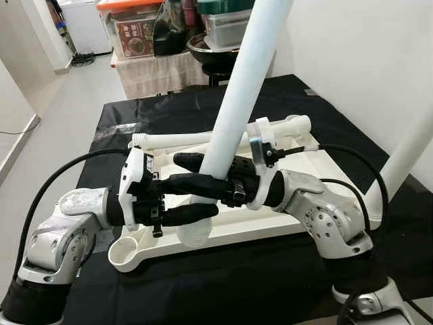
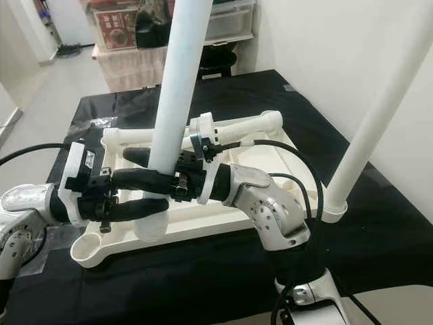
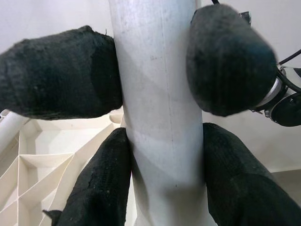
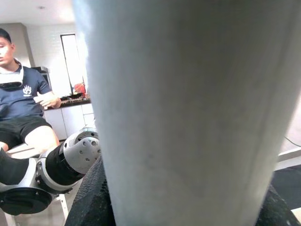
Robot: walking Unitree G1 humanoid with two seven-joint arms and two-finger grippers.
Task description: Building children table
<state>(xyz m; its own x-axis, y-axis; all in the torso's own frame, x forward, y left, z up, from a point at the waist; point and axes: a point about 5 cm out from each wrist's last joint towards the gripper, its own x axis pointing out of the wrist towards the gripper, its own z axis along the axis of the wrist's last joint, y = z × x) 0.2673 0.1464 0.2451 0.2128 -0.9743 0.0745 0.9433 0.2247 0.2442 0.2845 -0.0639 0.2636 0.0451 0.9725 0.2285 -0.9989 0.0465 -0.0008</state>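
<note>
White table leg is held clearly slanted, its lower end hanging over the near edge of the upturned white tabletop, not in a socket. Both grippers clamp this leg partway up, well clear of the tabletop: left gripper comes in from the robot's left, its fingers closed on either side of the tube; right gripper comes in from the right, closed on the same leg just above the left one. A second leg already stands in the tabletop's right corner socket. Another leg lies loose along the tabletop's far edge. Tabletop rests underside-up on a black cloth over a work surface; beyond that, storage boxes on a covered stand. A seated person in a dark shirt shows past the leg in the right wrist view. Step in hand, by my reading: readying the second leg for its socket. Next move likely calls for the left gripper letting go while the right one keeps holding the leg in the air.
</note>
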